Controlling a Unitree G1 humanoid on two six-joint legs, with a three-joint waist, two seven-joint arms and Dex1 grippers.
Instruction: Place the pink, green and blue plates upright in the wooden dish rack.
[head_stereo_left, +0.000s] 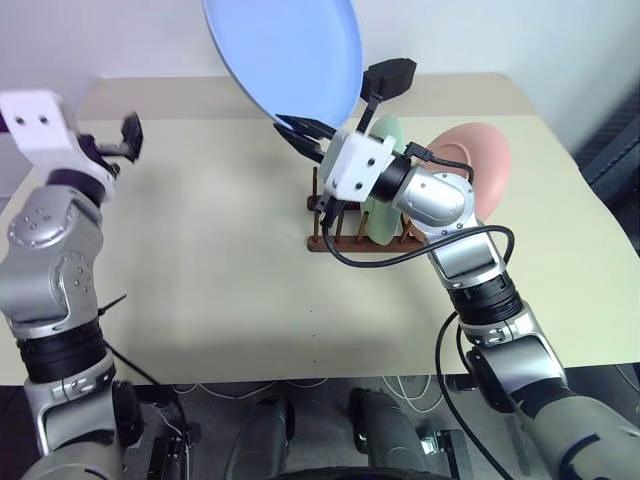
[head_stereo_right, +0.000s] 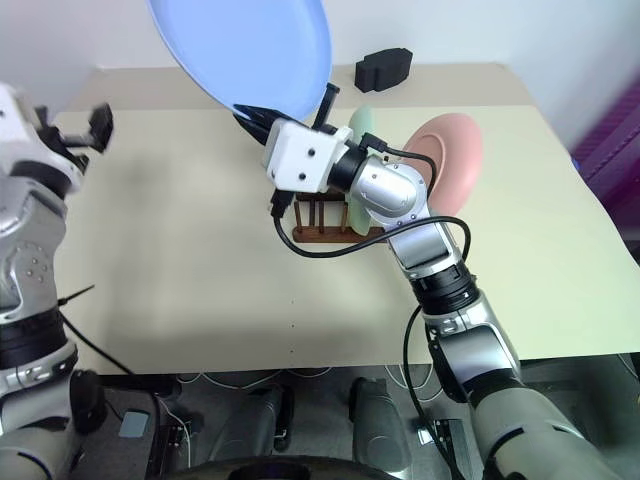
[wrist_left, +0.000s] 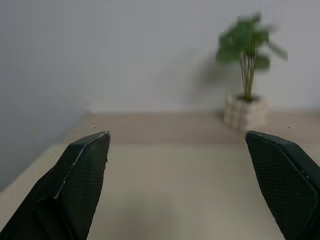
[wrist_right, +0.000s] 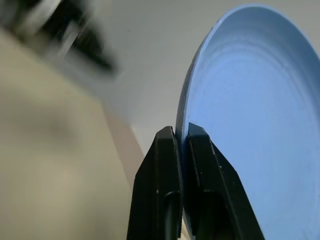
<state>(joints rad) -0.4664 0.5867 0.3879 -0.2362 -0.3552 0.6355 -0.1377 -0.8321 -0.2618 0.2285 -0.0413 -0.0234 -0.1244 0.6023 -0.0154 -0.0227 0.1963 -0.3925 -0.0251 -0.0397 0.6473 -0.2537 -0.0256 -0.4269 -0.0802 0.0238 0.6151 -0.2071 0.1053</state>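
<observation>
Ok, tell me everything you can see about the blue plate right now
The blue plate is round, shallow and light blue with a matte look and a slightly raised rim. It is lifted off the table, held tilted near upright above the wooden dish rack, not yet in it. The right gripper is shut on its lower rim, one black finger on each face. Its upper part runs out of the head views.

Silver arms, white wrists, black cables
</observation>
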